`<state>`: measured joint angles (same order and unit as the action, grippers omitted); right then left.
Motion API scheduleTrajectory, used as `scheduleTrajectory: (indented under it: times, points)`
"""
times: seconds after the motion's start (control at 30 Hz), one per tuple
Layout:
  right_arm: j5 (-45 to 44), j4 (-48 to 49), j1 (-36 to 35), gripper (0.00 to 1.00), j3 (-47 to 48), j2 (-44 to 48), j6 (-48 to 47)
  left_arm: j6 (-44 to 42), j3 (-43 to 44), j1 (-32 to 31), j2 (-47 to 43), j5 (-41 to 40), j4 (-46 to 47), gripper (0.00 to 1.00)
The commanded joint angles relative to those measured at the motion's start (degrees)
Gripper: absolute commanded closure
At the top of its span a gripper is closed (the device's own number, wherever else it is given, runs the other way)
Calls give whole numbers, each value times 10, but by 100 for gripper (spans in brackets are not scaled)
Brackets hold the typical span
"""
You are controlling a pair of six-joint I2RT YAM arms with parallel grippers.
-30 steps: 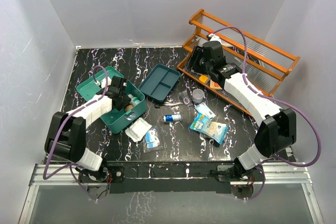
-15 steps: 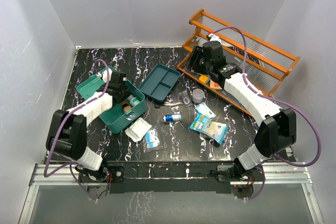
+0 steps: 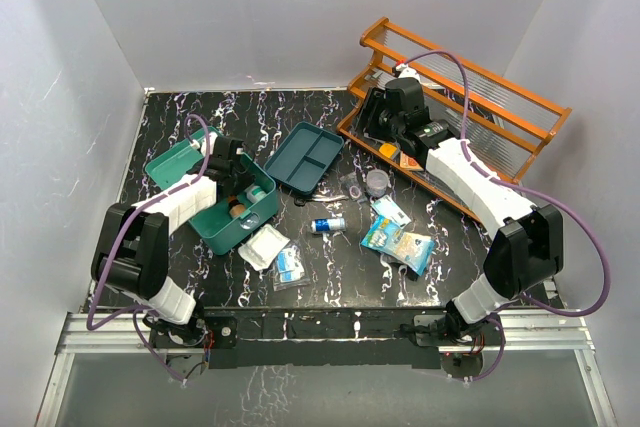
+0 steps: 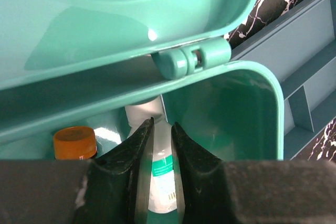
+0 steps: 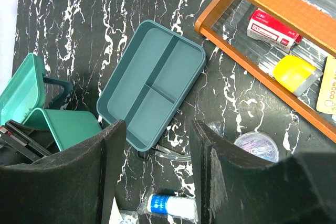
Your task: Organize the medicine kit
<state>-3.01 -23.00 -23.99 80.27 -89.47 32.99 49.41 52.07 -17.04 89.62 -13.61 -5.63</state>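
The medicine kit is a teal box at the table's left with its lid swung up. Its matching insert tray lies apart, empty, to the right. My left gripper hangs over the box near the hinge. In the left wrist view that gripper stands open by only a narrow slit and grips nothing. Below it in the box lie a white bottle with a green label and an orange-capped bottle. My right gripper is open and empty, high over the tray.
An orange wooden rack fills the back right, holding a red box and a yellow item. Loose on the table are a blue-labelled bottle, a tub of paperclips, packets and gauze packs.
My left gripper has drawn back from inside the box toward the hinge and lid, and its jaws have narrowed. The right arm has not moved.
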Motion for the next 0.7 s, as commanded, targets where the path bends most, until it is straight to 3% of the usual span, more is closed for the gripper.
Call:
scheduleTrajectory:
  times: [0.0,0.43,0.67]
  points:
    - [3,15,-2,51,30,-2,-7,5,2,0,-7,29,-13,83]
    - [4,20,-3,51,22,5,1,14,1,0,-18,45,-41,86]
    - [1,22,-5,51,22,5,2,2,19,-1,-32,41,-54,83]
